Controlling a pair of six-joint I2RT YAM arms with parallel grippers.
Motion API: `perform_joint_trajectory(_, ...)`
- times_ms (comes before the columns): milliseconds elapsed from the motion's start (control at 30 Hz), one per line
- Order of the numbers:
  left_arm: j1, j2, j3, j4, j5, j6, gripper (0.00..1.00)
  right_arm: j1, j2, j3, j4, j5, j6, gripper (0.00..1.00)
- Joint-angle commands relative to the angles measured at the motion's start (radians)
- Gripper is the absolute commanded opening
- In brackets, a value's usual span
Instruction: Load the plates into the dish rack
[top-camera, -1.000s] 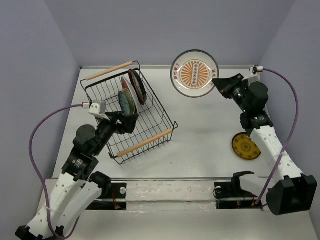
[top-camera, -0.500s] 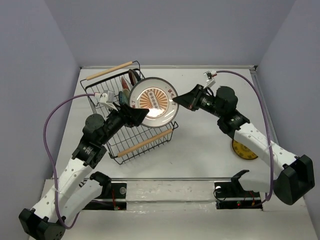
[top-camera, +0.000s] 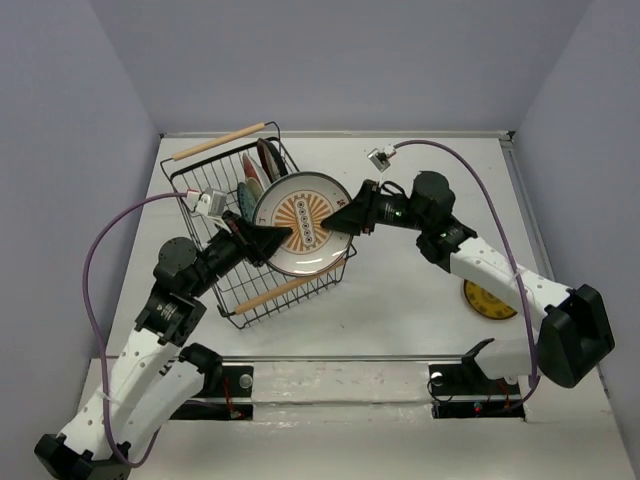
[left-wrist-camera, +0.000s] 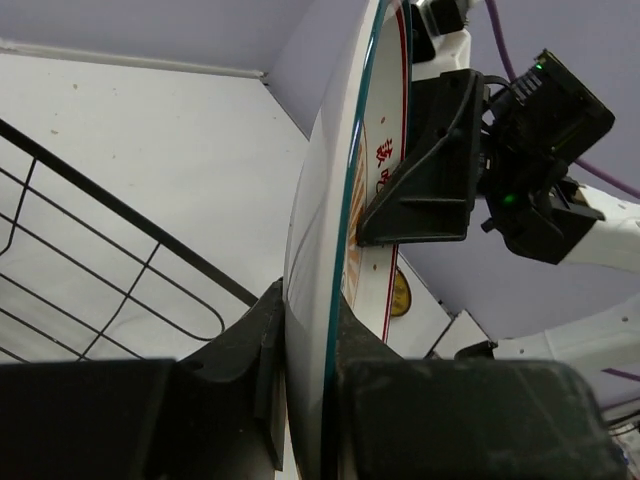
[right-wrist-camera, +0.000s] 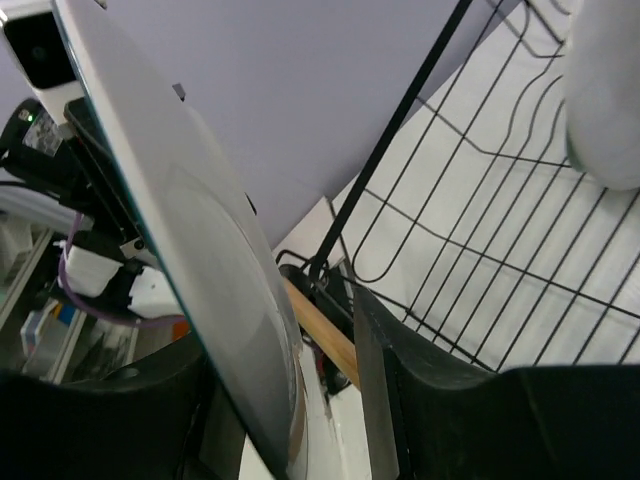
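Observation:
The white plate with the orange sunburst (top-camera: 300, 222) hangs tilted over the black wire dish rack (top-camera: 190, 186). My left gripper (top-camera: 268, 240) is shut on its left rim; in the left wrist view both fingers press the plate's edge (left-wrist-camera: 335, 200). My right gripper (top-camera: 343, 220) is at the right rim with its jaws open. In the right wrist view the plate (right-wrist-camera: 190, 250) lies against one finger and a gap separates it from the other finger (right-wrist-camera: 375, 340). Four plates (top-camera: 256, 180) stand in the rack's back end. A yellow plate (top-camera: 488, 300) lies on the table at the right.
The rack sits askew at the left, with wooden rod handles at its far end (top-camera: 220, 141) and near end (top-camera: 285, 288). Rack wires (right-wrist-camera: 520, 240) lie just beyond the right fingers. The right forearm crosses above the yellow plate. Purple cables loop off both wrists.
The right arm swung the sunburst plate from the back centre to above the rack. The left gripper went from open to shut on its left rim, and the right jaws came apart.

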Motion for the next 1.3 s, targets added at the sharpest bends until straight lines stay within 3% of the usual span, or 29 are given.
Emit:
perform_joint_trajectory(0,0.005,-0.049,0.062,0.029,0.078,0.04,0.05,0.056,0.007,0.108,-0.018,-0.12,-0.077,0.45)
perform_joint_trajectory(33,0.006,-0.051,0.078,0.017,0.07,0.05,0.05,0.065,0.01,0.12,-0.028,-0.117,-0.083,0.23)
perform_joint_trajectory(67,0.006,-0.051,0.088,-0.029,0.058,0.062,0.07,0.077,0.009,0.129,-0.031,-0.097,-0.08,0.11)
perform_joint_trajectory(100,0.005,-0.051,0.117,-0.064,0.005,0.097,0.13,0.077,0.007,0.132,-0.03,-0.082,-0.075,0.07)
perform_joint_trajectory(133,0.005,-0.052,0.133,-0.1,-0.034,0.123,0.38,0.077,0.003,0.137,-0.03,-0.065,-0.071,0.07)
perform_joint_trajectory(200,0.006,-0.063,0.165,-0.223,-0.138,0.183,0.66,0.087,0.003,0.155,-0.084,-0.007,-0.081,0.07)
perform_joint_trajectory(233,0.005,-0.07,0.193,-0.262,-0.287,0.238,0.84,0.1,0.003,0.193,-0.135,0.036,-0.1,0.07)
perform_joint_trajectory(300,0.005,-0.104,0.211,-0.351,-0.456,0.284,0.97,0.14,0.016,0.253,-0.307,0.221,-0.187,0.07)
perform_joint_trajectory(333,0.006,-0.116,0.22,-0.371,-0.603,0.301,0.99,0.154,0.027,0.319,-0.356,0.293,-0.208,0.07)
perform_joint_trajectory(433,0.006,-0.169,0.205,-0.425,-0.824,0.343,0.99,0.208,0.105,0.437,-0.473,0.493,-0.235,0.07)
perform_joint_trajectory(533,0.005,-0.302,0.146,-0.396,-0.908,0.34,0.99,0.281,0.217,0.585,-0.537,0.724,-0.259,0.07)
perform_joint_trajectory(567,0.005,-0.302,0.129,-0.396,-0.916,0.34,0.99,0.301,0.254,0.635,-0.562,0.725,-0.259,0.07)
perform_joint_trajectory(767,0.005,-0.406,0.018,-0.349,-0.875,0.307,0.99,0.434,0.6,1.021,-0.743,1.23,-0.366,0.07)
perform_joint_trajectory(1000,0.003,-0.448,-0.005,-0.342,-0.807,0.295,0.99,0.514,0.958,1.48,-0.781,1.57,-0.494,0.07)
perform_joint_trajectory(1133,0.002,-0.449,-0.008,-0.332,-0.792,0.301,0.99,0.525,1.096,1.605,-0.763,1.665,-0.571,0.07)
perform_joint_trajectory(1267,-0.005,-0.465,-0.008,-0.322,-0.795,0.307,0.99,0.525,1.127,1.565,-0.654,1.717,-0.633,0.07)
